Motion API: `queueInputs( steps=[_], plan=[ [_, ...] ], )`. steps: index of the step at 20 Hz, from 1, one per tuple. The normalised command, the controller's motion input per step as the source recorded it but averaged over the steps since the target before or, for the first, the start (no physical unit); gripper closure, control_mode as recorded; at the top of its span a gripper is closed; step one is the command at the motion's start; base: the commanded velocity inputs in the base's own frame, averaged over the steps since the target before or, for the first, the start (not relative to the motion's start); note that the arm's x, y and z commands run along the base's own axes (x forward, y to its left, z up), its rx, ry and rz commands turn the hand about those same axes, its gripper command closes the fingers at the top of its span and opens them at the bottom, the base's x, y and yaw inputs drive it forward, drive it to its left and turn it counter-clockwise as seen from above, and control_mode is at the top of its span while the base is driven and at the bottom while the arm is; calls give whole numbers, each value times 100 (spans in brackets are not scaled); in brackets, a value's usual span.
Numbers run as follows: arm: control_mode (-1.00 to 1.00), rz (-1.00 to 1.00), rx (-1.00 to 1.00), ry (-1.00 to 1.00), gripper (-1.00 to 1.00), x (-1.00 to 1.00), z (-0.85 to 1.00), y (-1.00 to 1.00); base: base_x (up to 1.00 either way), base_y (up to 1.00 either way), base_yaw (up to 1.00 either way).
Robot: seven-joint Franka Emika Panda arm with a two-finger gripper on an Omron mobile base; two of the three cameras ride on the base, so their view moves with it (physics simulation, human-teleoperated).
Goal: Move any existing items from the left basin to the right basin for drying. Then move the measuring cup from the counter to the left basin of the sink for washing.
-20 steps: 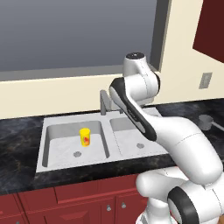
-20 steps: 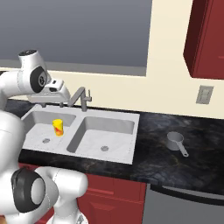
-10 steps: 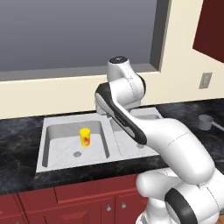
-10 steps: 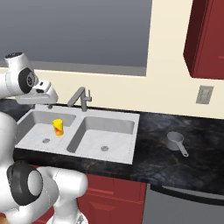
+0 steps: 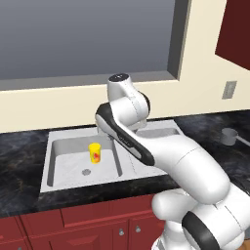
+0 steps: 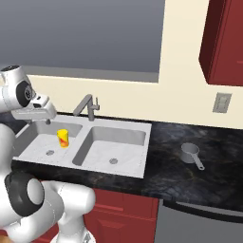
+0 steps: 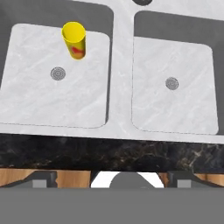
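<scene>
A small yellow cup (image 5: 94, 153) (image 6: 63, 138) (image 7: 74, 40) with a red mark stands upright in the left basin (image 5: 66, 168) (image 6: 35, 147) (image 7: 35, 100), just behind its drain. The right basin (image 6: 121, 147) (image 7: 175, 109) holds nothing. On the black counter (image 6: 190, 180), to the right of the sink, lies the grey metal measuring cup (image 5: 229, 136) (image 6: 191, 153), handle toward the front. My gripper (image 6: 40, 117) (image 7: 112, 180) hangs high above the sink's front edge, near the divider, looking down. Its fingers stand wide open with nothing between them.
A grey faucet (image 6: 87, 105) rises behind the divider between the basins. Red cabinets (image 5: 73, 224) run below the counter, and a window fills the wall behind. A wall socket (image 6: 221, 102) sits above the counter at the right.
The arm has swung left, from over the right basin toward the left one. The yellow cup and the measuring cup have not moved.
</scene>
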Motion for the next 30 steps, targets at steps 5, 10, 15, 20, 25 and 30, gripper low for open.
queueInputs(
  steps=[5,10,15,20,25,30],
  plan=[
    [-100,0,0,0,-100,3,-27,15,0,0,0],
    [-100,0,0,0,-100,13,-17,13,0,0,0],
    [-100,-2,0,0,-100,25,-10,14,0,0,0],
    [-100,-3,0,0,-100,29,-13,18,0,0,0],
    [-100,-1,0,1,-100,27,-15,19,0,0,0],
    [-100,0,0,1,-100,21,-16,14,0,0,0]
  ],
)
